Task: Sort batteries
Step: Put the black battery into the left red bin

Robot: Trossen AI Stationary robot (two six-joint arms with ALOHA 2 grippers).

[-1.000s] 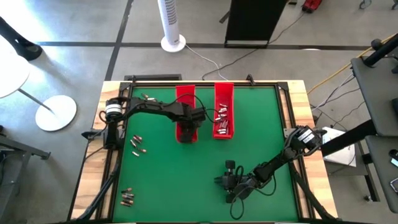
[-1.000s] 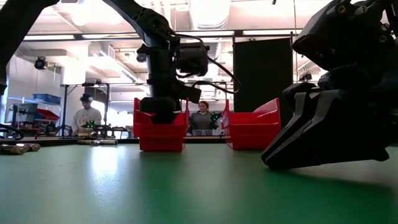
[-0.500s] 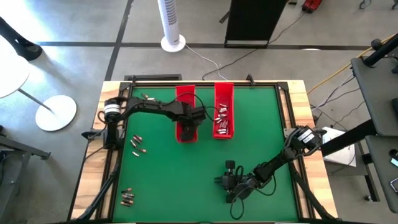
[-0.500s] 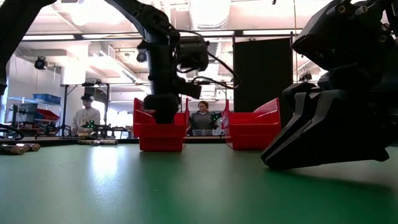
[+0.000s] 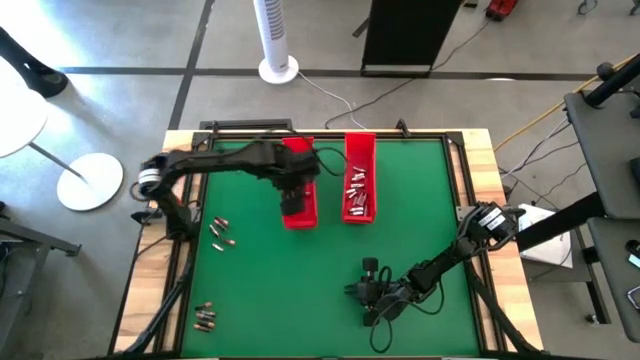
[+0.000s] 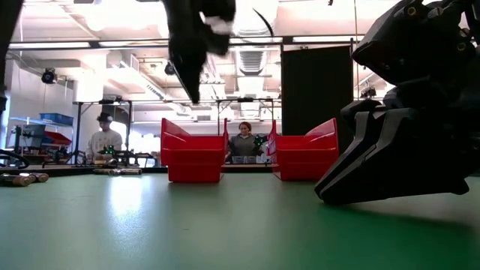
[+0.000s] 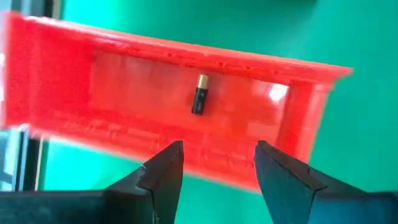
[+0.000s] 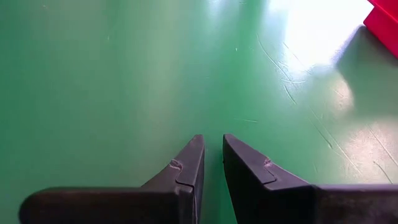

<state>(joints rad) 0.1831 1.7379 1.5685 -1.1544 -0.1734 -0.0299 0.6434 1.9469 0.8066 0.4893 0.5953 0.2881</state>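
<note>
Battery released into the left tray

The left gripper is seen open and empty above a battery; small, rigid, slippery, it is best pinched mid-body.

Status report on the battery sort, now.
Left claw open, empty, above left red tray. One dark battery lying inside it. Right claw near shut, idle, low over the green mat. Nothing blocking.
</note>
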